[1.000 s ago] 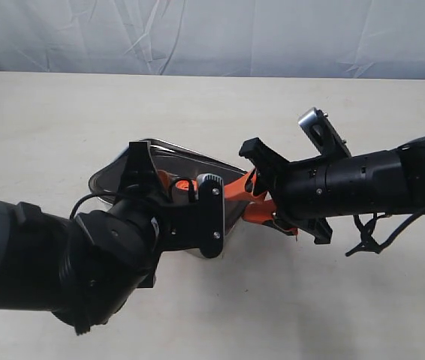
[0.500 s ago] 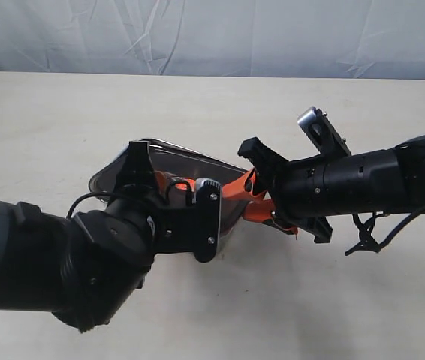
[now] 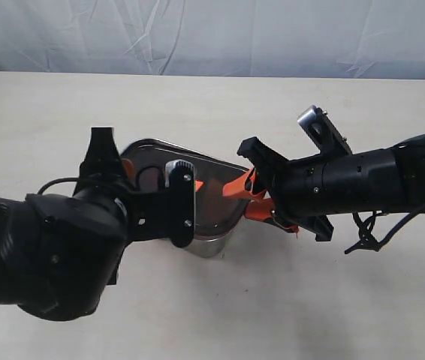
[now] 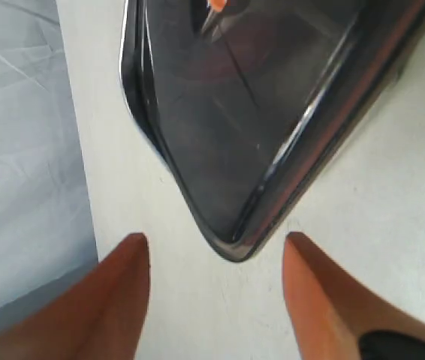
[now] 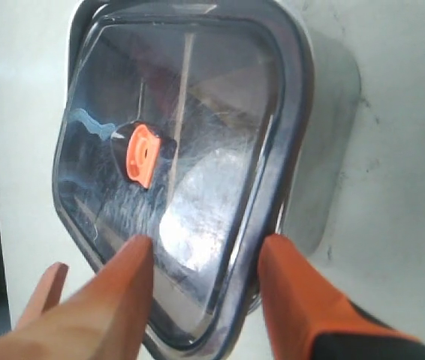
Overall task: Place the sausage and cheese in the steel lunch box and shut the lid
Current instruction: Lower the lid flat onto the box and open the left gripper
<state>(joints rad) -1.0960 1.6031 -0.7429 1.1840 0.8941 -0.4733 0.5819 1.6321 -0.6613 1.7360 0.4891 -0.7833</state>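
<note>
- Since the earlier frames, the left arm (image 3: 55,247) has drawn back toward the left of the exterior view, uncovering more of the lid (image 3: 216,196). The right arm (image 3: 363,184) has kept its place.
- The left gripper (image 4: 217,241) is spread and holds nothing. We see one rounded corner of the lid just ahead of its orange fingertips (image 4: 134,259), apart from them.
- The right gripper (image 5: 206,244) is likewise spread and straddles the lid's black rim, one finger over the translucent panel and the other outside the rim. We cannot tell whether either touches.
- The lid lies on the steel lunch box (image 5: 334,127), which stands on the pale table (image 3: 287,112). Its orange tab (image 5: 142,154) faces upward.
- Through the smoky lid, we cannot make out the contents.
</note>
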